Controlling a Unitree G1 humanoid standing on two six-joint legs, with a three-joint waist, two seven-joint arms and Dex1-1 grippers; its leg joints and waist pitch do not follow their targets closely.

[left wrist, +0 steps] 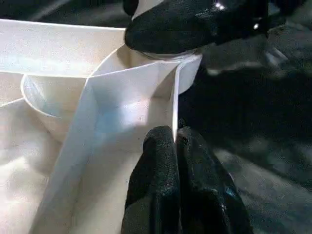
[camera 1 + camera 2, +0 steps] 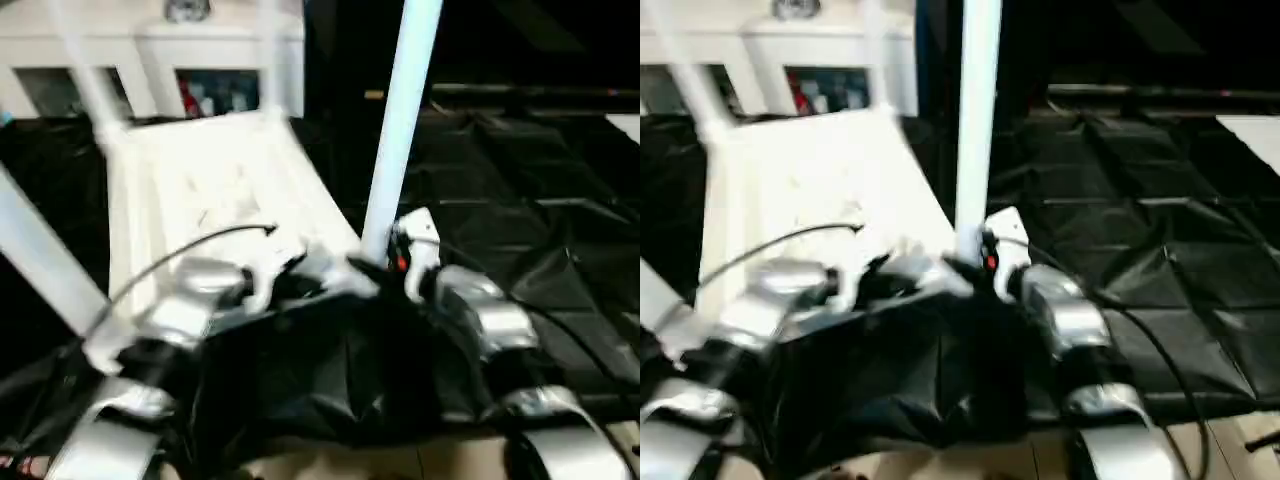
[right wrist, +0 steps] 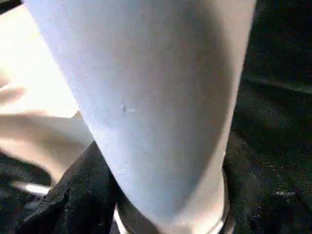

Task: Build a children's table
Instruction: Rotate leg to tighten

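The white table top (image 2: 200, 190) lies upside down on black cloth, ribbed underside up. One white tube leg (image 2: 400, 120) stands upright at its near right corner socket (image 1: 190, 68). My right gripper (image 2: 385, 262) is at the base of that leg, and its black fingers (image 1: 195, 24) are closed around the tube (image 3: 146, 97). My left gripper (image 1: 174, 141) is shut on the thin rim wall of the table top, just beside that corner. More legs rise at the far left (image 2: 85, 80), the far right (image 2: 268, 60) and the near left (image 2: 45, 255).
Black cloth (image 2: 520, 200) covers the floor around and to the right of the table top. A white glass-door cabinet (image 2: 150, 50) stands behind it. A black cable (image 2: 190, 245) arcs over my left forearm. Bare floor (image 2: 330, 465) shows at the near edge.
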